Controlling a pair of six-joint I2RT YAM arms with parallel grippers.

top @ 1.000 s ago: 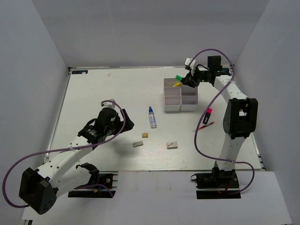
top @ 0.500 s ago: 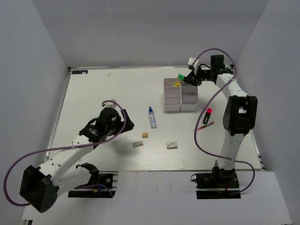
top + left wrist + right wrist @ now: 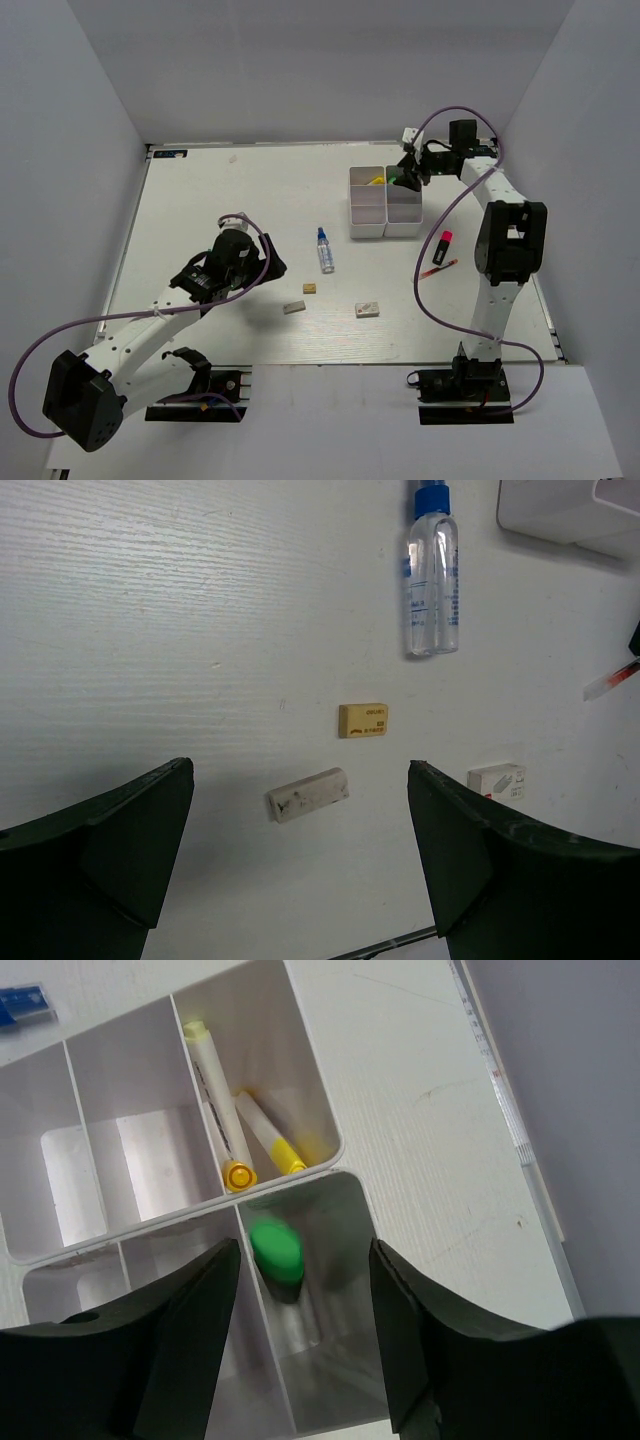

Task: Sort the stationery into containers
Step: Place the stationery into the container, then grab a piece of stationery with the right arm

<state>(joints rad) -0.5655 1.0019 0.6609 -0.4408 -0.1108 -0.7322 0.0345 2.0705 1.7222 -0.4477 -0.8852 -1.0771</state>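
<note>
While the overhead view takes in the whole tabletop (image 3: 220,200), the right wrist camera looks closely down into the tray (image 3: 150,1150). There, two yellow-capped pens (image 3: 217,1105) lie in one corner compartment. One green highlighter (image 3: 275,1250), blurred, sits in the compartment at 6 o'clock of them in that view. The right pincer (image 3: 303,1260) hangs over that compartment with its jaws parted wider than the highlighter. The highlighter lies between them, nearer the left jaw and not gripped.

The left wrist camera shows the erasers most plainly. There are three: a tan eraser (image 3: 363,720), a grey eraser (image 3: 308,794) and a white eraser (image 3: 497,780). One blue-capped bottle (image 3: 432,580) lies at 12 o'clock of them. The left pincer (image 3: 300,768) stands wide and holds nothing, and the grey eraser lies on the tabletop between its jaws.

From above, the tray sits at 1 o'clock on the tabletop. One red pen (image 3: 441,267) and one pink-capped marker (image 3: 445,240) lie at 5 o'clock of it.
</note>
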